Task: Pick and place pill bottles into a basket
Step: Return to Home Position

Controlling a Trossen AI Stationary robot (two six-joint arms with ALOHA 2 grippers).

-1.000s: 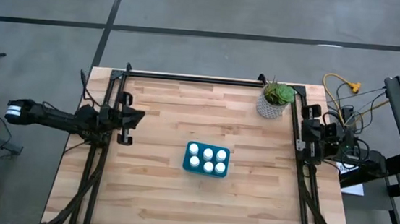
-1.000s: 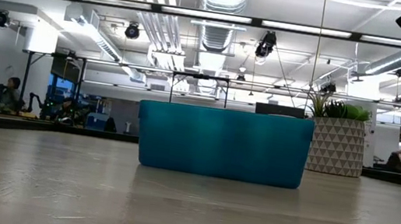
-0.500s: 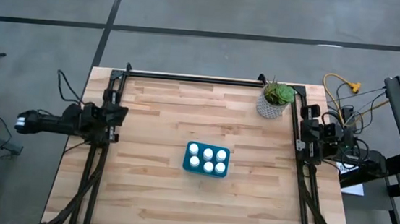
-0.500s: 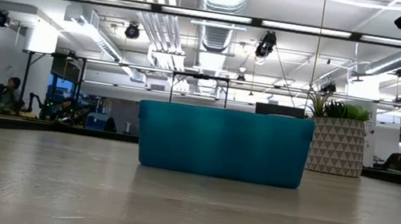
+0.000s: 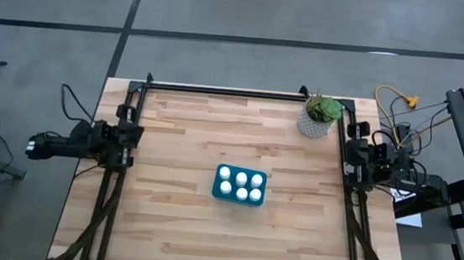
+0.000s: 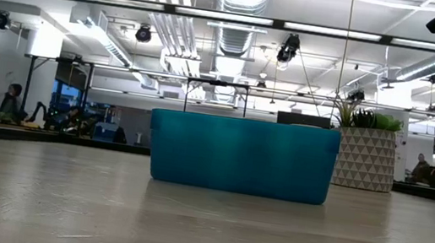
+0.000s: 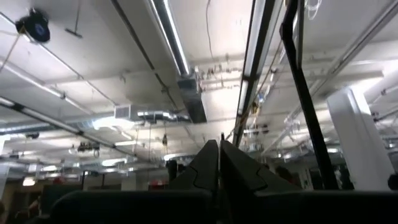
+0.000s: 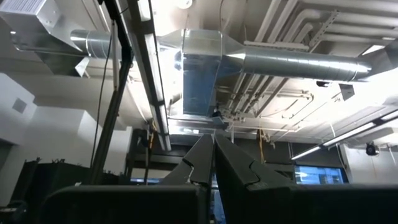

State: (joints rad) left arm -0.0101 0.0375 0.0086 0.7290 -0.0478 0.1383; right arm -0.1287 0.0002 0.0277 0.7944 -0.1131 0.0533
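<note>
Left claw [image 7: 218, 142] and right claw [image 8: 213, 138] sit closed at either side of the wooden table [image 5: 174, 217], facing ceiling ducts [image 8: 205, 62].

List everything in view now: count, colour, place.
pill bottles: six, white, all in the basket
basket: one, teal, mid-table
plant pot: one, white with a green plant, table corner near the right arm
table: one, light wood
person: at least one, seated, far back in the room
left gripper: shut, empty, aimed at the ceiling, at the table's left edge
right gripper: shut, empty, aimed at the ceiling, at the right edge
</note>
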